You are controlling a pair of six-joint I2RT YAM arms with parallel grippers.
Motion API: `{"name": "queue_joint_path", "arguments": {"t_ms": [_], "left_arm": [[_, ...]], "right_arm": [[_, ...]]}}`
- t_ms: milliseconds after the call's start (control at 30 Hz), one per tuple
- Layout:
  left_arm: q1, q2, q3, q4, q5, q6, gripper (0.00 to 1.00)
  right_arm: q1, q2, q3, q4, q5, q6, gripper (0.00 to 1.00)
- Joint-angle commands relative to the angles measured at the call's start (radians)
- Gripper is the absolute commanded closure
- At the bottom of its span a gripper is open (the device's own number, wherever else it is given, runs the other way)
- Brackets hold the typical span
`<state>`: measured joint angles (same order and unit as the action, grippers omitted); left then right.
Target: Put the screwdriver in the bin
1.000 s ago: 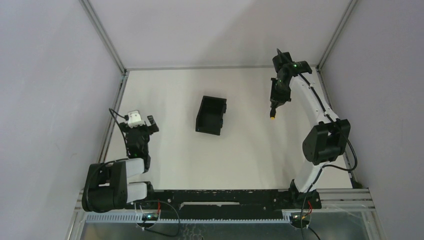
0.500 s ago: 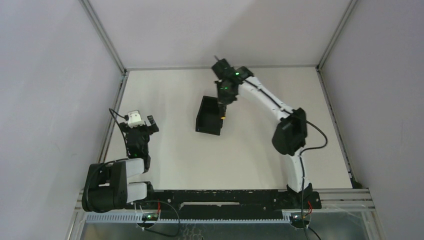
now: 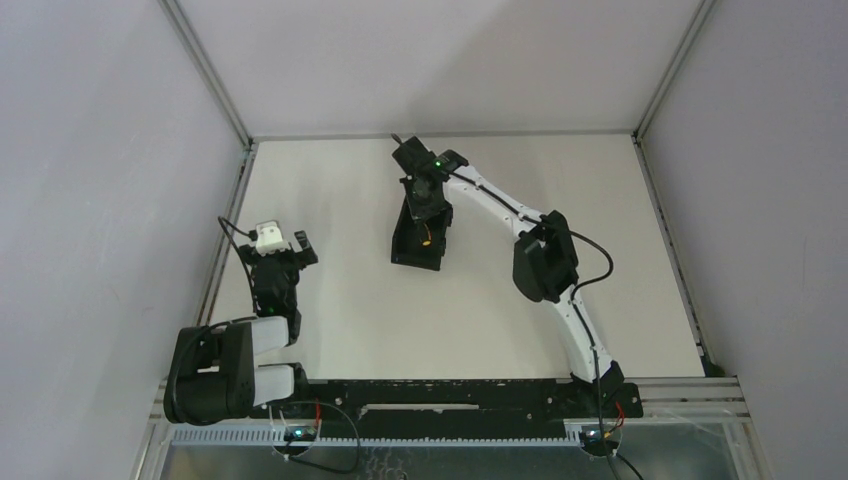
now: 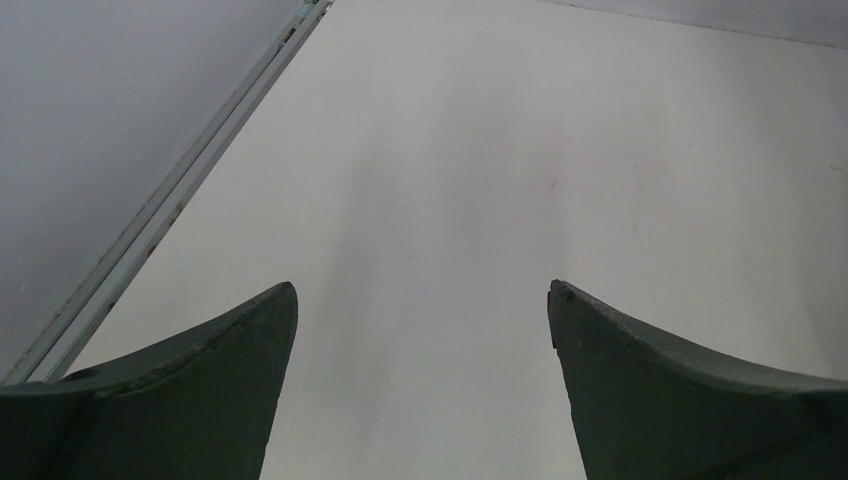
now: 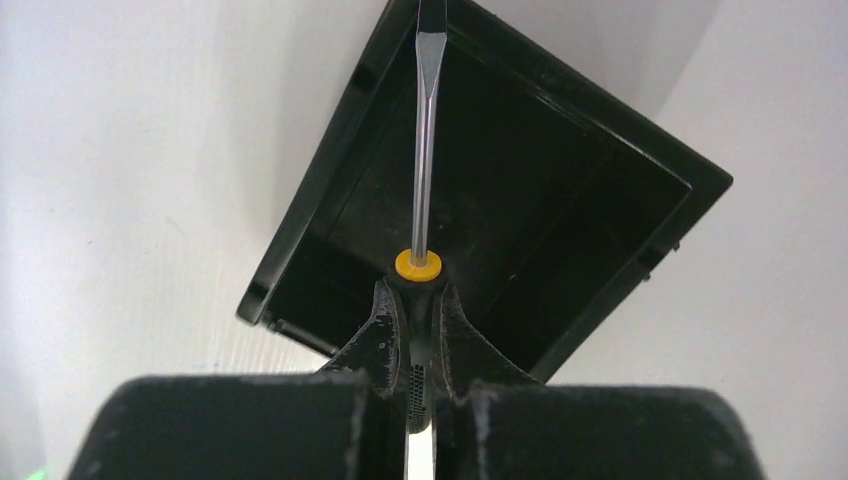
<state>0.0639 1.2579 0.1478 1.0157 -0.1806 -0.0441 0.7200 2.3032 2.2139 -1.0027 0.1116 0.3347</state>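
The black bin (image 3: pixel 408 250) stands mid-table, its open top up. My right gripper (image 3: pixel 427 207) hangs over the bin, shut on the screwdriver (image 3: pixel 424 238), whose orange-yellow part shows inside the bin's outline. In the right wrist view the gripper (image 5: pixel 417 300) clamps the black handle just behind the yellow collar. The screwdriver's thin shaft (image 5: pixel 425 150) points away from me across the bin's opening (image 5: pixel 540 200), its flat tip reaching the far rim. My left gripper (image 3: pixel 284 243) is open and empty at the left edge of the table, far from the bin; it also shows in the left wrist view (image 4: pixel 420 290).
Grey walls and metal frame posts (image 3: pixel 210 75) enclose the white table. A metal rail (image 4: pixel 170 195) runs along the table's left edge beside my left gripper. The black base bar (image 3: pixel 440 392) spans the near edge.
My right arm swung left from the back right of the table, carrying the screwdriver, and now holds it over the bin. The left arm has not moved.
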Motion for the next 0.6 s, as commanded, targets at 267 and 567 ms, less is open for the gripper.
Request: {"name": "queue_joint_path", "arguments": {"t_ms": [267,567], "left_arm": [[-0.006,0.000,0.045,0.040,-0.004,0.019,0.00],[-0.005,-0.001,0.044,0.040,-0.004,0.018,0.00]], "right_arm": [[0.009,0.018,-0.036,0.074,0.037,-0.021,0.64],[0.018,-0.127,-0.035,0.081,0.106,-0.005,0.58]]}}
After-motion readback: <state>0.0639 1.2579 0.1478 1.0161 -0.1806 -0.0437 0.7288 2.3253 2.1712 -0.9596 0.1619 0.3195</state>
